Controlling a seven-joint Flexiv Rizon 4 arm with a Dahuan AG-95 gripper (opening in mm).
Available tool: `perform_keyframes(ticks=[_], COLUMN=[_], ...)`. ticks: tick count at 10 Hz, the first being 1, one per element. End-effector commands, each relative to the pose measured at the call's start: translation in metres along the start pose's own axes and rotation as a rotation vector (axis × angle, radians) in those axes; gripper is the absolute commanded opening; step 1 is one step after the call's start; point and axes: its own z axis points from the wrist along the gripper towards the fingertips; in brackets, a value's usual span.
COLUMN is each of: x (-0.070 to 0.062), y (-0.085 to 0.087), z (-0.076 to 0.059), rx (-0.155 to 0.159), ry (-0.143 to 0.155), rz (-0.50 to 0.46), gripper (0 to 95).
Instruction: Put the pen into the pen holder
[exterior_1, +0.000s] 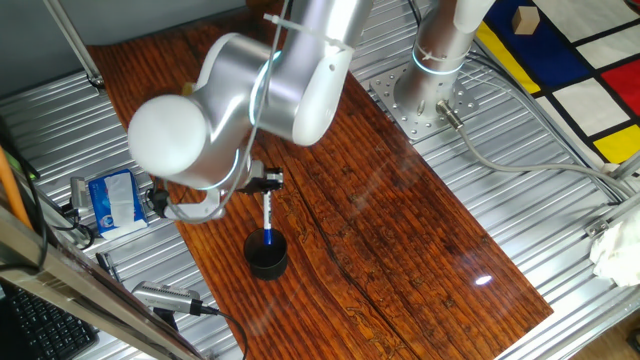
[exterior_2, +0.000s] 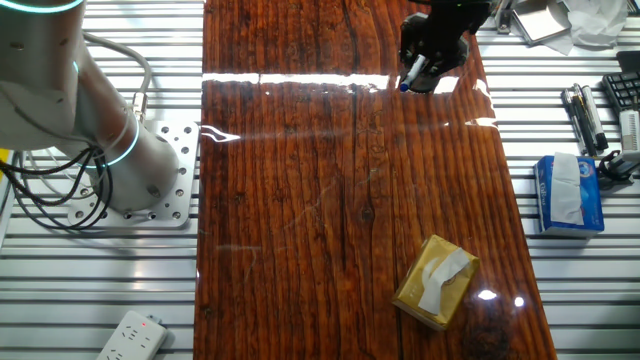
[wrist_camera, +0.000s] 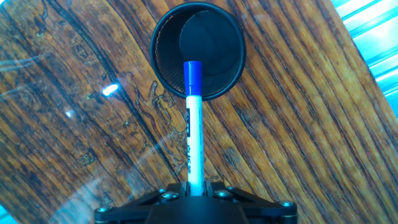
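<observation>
Hand was clamped on the pen, blue cap pointing down over the cup, tip over its opening, in from the 12 o'clock rim. Cup sat on the wooden tabletop; tissue pack at its 10 o'clock.

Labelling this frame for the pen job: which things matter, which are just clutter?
In play:
- slim white marker pen with blue cap, held in the gripper
- short black cylindrical pen holder, empty, below the pen tip

Lying about:
- tan cardboard box
- blue tissue pack
- white power strip
- silver-grey metal tool
</observation>
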Motion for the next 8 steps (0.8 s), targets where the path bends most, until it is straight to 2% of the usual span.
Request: perform_keyframes(ticks=[1,4,5,8], x=[-0.003,-0.008,-0.014,-0.02], y=[0.0,0.0,0.001,0.003], z=[-0.001,-0.003,-0.006,-0.009], rx=[-0.012,-0.029,-0.032,-0.032], ry=[0.012,0.023,0.028,0.032], rz=[0.017,0.035,0.041,0.043], gripper=[0.0,0.0,0.0,0.0])
